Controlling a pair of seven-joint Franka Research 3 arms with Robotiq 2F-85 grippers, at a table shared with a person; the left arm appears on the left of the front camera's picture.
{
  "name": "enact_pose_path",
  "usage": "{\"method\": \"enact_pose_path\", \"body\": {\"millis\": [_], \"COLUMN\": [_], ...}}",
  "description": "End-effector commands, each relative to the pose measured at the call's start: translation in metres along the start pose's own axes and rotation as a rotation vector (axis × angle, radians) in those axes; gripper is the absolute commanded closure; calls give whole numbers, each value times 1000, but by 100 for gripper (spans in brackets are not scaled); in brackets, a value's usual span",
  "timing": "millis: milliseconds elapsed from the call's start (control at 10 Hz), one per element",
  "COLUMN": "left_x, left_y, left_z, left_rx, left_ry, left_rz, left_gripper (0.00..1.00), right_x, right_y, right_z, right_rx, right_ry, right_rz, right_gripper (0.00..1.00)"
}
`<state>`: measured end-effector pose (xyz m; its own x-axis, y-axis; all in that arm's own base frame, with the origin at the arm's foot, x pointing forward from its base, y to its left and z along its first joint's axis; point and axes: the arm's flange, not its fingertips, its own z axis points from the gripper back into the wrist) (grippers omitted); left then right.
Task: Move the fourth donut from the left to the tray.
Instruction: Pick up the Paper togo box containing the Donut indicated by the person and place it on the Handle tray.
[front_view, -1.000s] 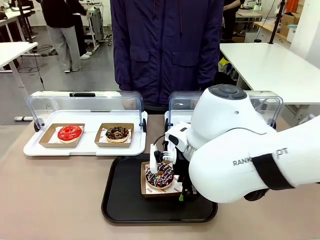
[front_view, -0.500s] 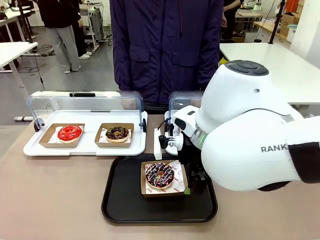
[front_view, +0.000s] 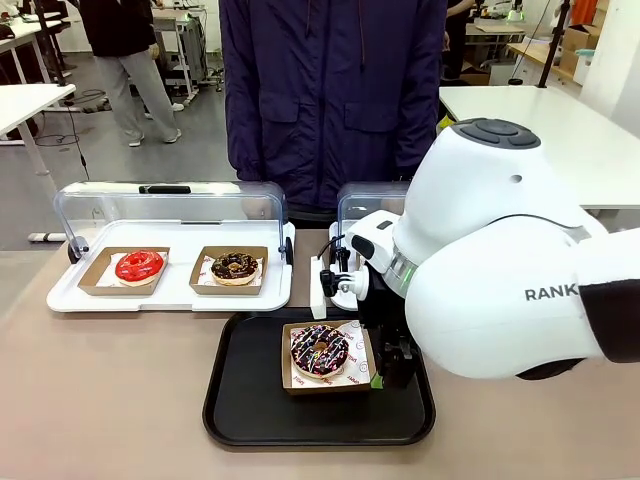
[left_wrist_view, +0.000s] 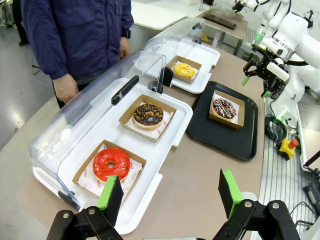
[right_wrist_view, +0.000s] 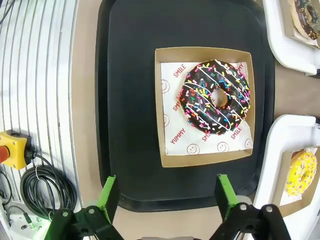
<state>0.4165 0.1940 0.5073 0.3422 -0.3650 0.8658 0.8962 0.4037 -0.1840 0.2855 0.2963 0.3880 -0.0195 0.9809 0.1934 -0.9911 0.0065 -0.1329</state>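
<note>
I see the fourth donut sitting in its cardboard holder flat on the tray, roughly mid-tray, so I'd call the placement done. My right hand is above it with jaws wide apart, gripping nothing, clear of the holder. My left hand hangs over the near table by the red donut, also spread open and empty.

Risks from here, as I judge them: retreating the right arm low could clip the holder's rim and slide it toward the tray edge, or bump the white display tray with the yellow donut just beside. The person stands close at the far side, so a wide swing is risky too.
</note>
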Motion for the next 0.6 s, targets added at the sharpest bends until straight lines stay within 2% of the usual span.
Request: {"method": "enact_pose_path", "body": {"millis": [0,500], "left_x": [3,3], "left_y": [-1,-1], "left_z": [1,1], "left_rx": [-7,-7], "left_ry": [-2,-2], "left_rz": [-4,-4], "left_gripper": [0,0], "right_x": [3,3], "right_y": [2,2], "right_z": [-2,-2], "right_rx": [-7,-7], "right_ry": [0,0], "right_rz": [-4,-4], "right_gripper": [0,0]}}
